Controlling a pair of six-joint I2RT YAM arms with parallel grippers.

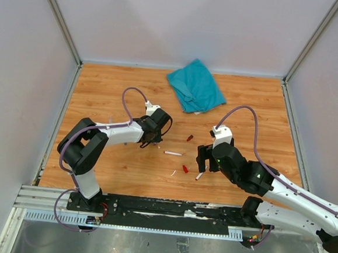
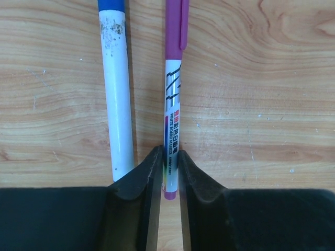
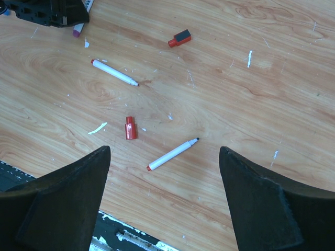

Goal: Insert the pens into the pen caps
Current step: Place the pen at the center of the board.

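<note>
Left wrist view shows your left hand (image 2: 168,157) pinched narrow on the tail of the purple pen (image 2: 172,94) at centre frame, likely to leave its far end free, while your right hand (image 3: 163,151) hangs wide above a loose pen (image 3: 172,154) and red cap (image 3: 130,128) on the counter (image 3: 261,104).

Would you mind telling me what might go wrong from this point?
The left gripper pinches only the very end of the purple pen, so it may pivot or slip when lifted. The blue pen lies close beside it and could get knocked aside.
</note>
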